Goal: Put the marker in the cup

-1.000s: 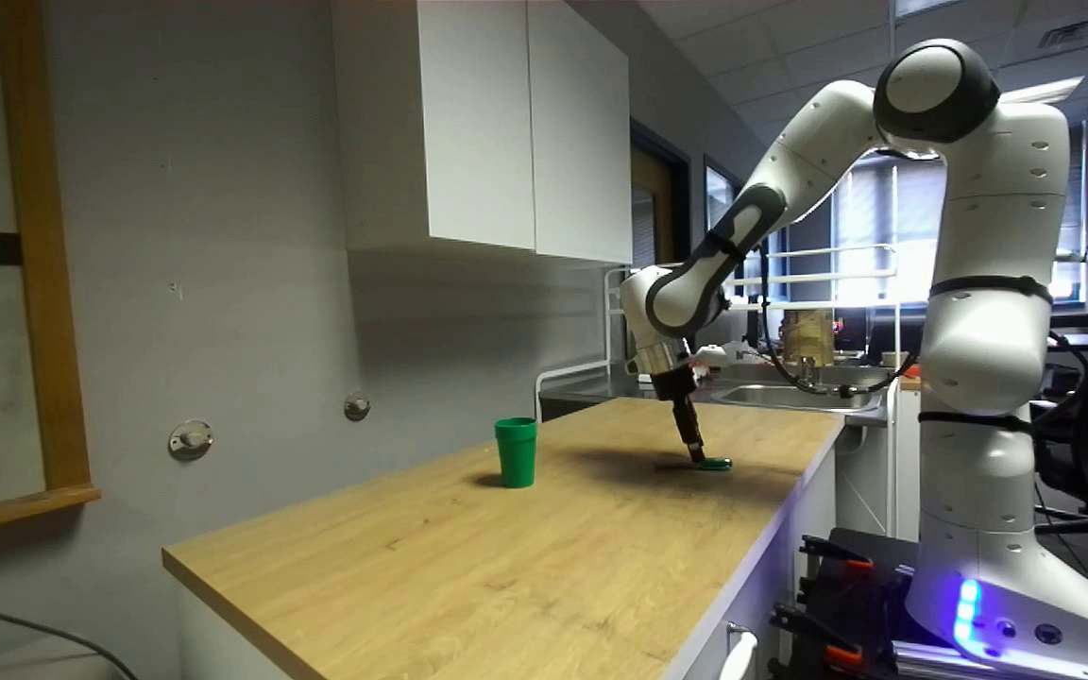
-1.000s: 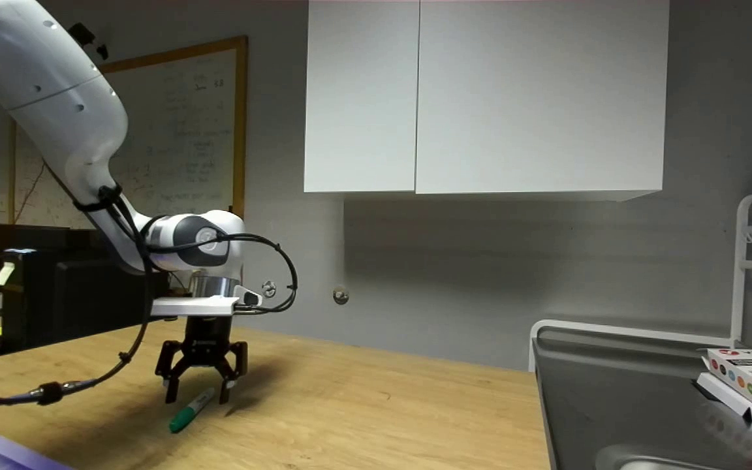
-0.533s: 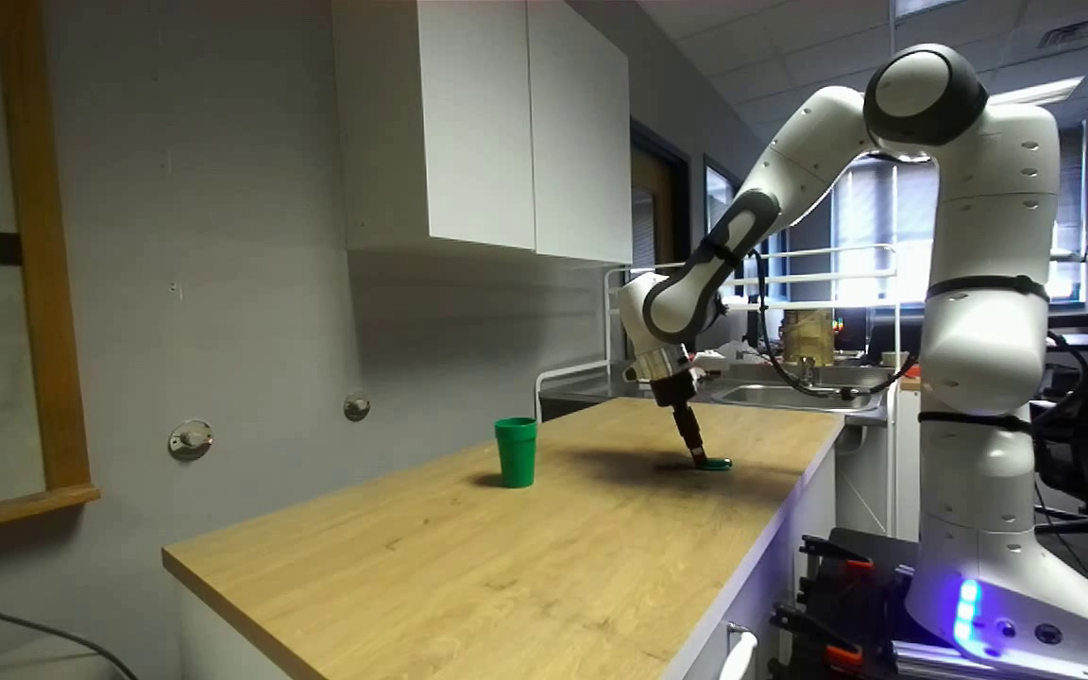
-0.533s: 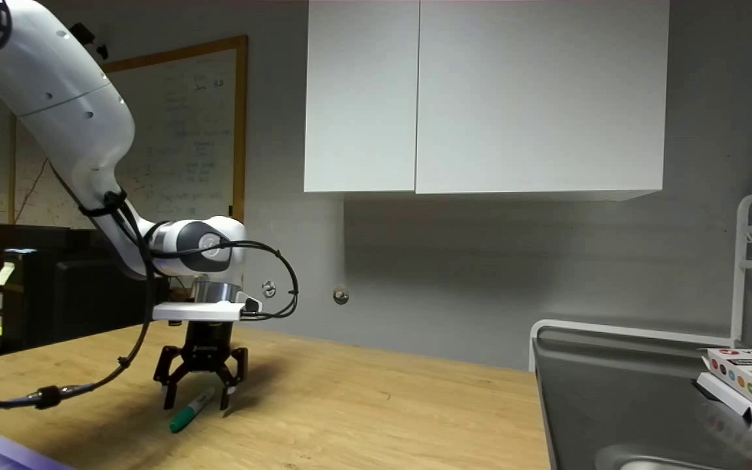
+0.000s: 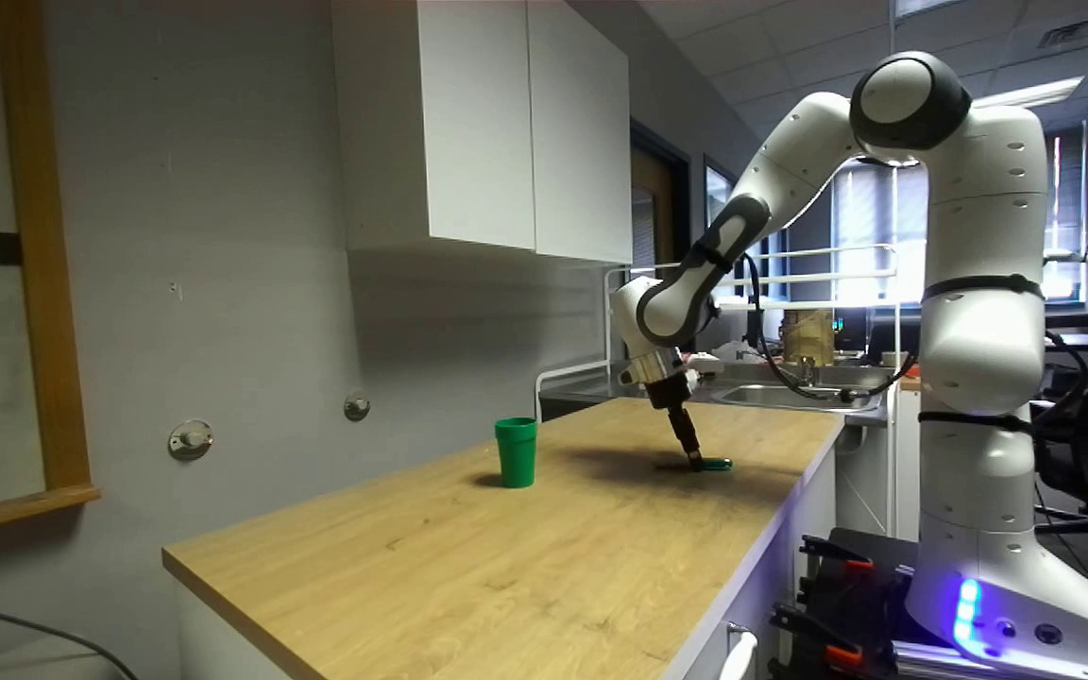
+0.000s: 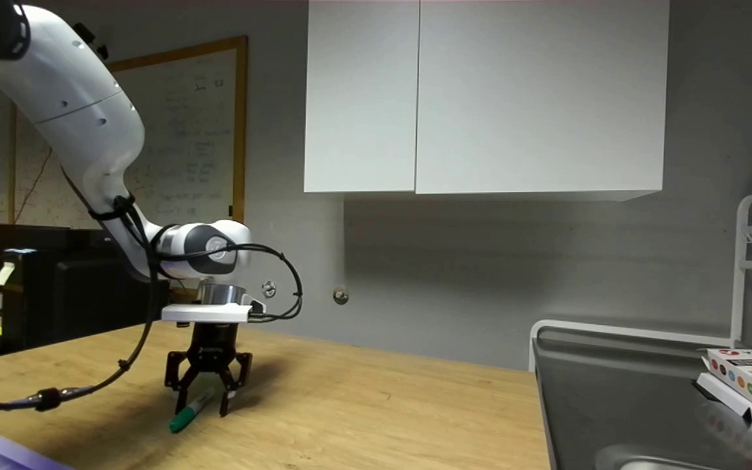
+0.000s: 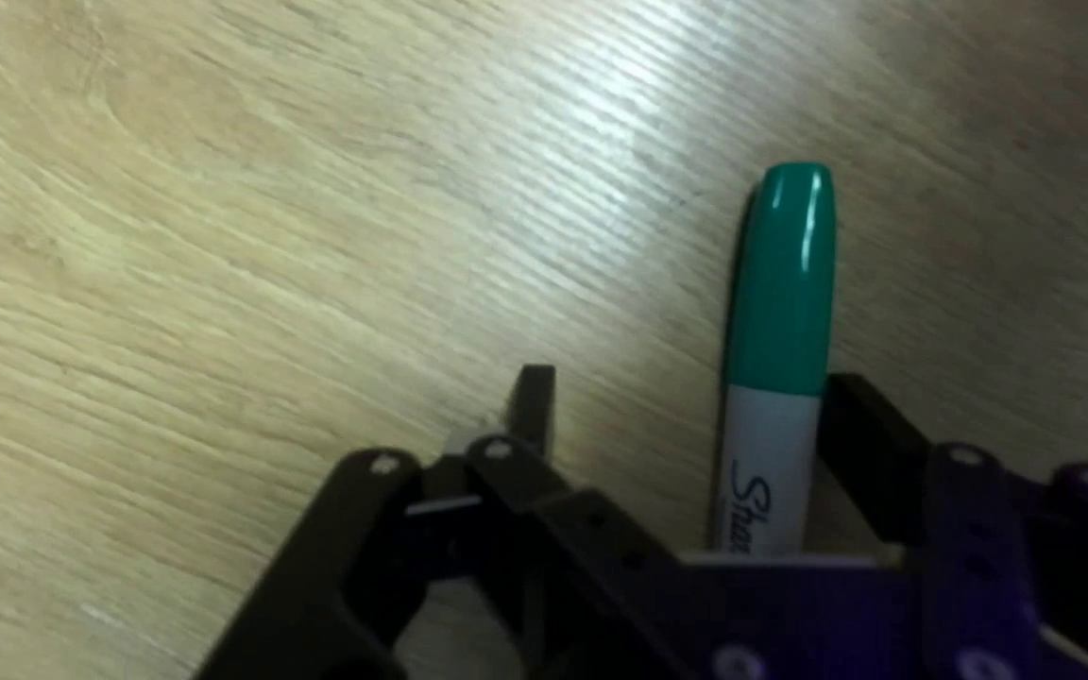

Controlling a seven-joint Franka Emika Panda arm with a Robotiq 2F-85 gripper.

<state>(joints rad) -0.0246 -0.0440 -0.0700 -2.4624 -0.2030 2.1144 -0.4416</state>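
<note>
Straddling the marker (image 7: 779, 359) off-centre: gripper (image 7: 690, 374)

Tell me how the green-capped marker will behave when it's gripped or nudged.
The marker would probably roll if nudged, since it looks round and lies on its side on the wood-grained counter. Its straight, slim shape suggests it should be stiff when lifted. The green cap looks glossy, so it may be slippery for the end effector.
</note>
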